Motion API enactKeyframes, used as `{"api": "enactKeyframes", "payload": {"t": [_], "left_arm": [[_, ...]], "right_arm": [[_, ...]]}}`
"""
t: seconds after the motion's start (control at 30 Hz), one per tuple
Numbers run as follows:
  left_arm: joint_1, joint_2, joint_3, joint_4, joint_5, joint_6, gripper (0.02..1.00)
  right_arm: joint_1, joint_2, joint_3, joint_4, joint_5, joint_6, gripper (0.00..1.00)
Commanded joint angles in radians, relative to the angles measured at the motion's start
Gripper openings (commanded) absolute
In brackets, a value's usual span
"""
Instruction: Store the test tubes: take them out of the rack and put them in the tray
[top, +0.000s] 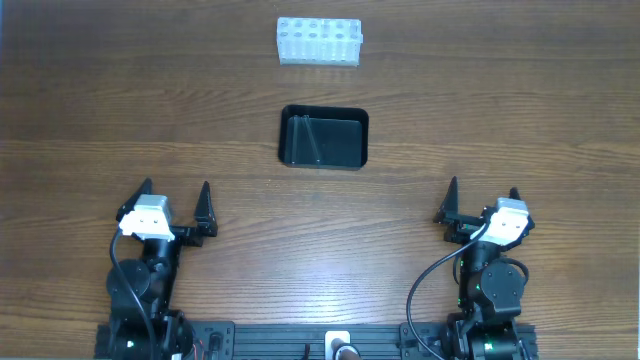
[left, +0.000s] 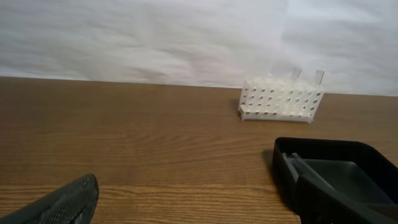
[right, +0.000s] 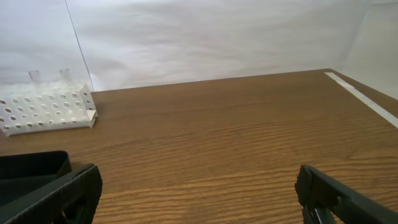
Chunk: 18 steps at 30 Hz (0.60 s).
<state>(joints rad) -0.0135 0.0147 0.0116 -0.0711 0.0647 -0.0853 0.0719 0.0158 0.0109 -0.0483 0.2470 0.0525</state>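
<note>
A white test tube rack (top: 318, 42) stands at the far middle of the table. In the left wrist view the rack (left: 281, 99) shows two clear tubes (left: 319, 76) poking out of its top; the right wrist view shows the rack (right: 46, 107) with the same tubes (right: 34, 76). A black tray (top: 283, 140) sits nearer than the rack, and a clear tube (top: 308, 138) seems to lie inside it. My left gripper (top: 175, 190) is open and empty at the near left. My right gripper (top: 483, 190) is open and empty at the near right. Both are well short of the tray.
The wooden tabletop (top: 500, 90) is bare to both sides of the rack and tray. A white wall (left: 155, 37) rises behind the rack. A pale strip (right: 364, 96) runs along the table's right edge. The tray's rim (left: 323, 144) lies ahead and to the right of the left gripper.
</note>
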Motion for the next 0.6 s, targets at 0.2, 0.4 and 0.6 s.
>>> {"api": "enactKeyframes", "payload": {"t": [0.2,0.4,0.6], "left_arm": [[0.005,-0.009,-0.006,-0.001,0.013,0.018,1.0],[0.005,-0.009,-0.006,-0.001,0.013,0.018,1.0],[0.005,-0.009,-0.006,-0.001,0.013,0.019,1.0]], "right_arm": [[-0.001,0.014,-0.005,0.094,-0.006,0.039,0.993],[-0.001,0.235,0.087,0.249,-0.042,0.048,0.993],[-0.001,0.567,0.289,0.296,-0.13,0.048,0.993]]}}
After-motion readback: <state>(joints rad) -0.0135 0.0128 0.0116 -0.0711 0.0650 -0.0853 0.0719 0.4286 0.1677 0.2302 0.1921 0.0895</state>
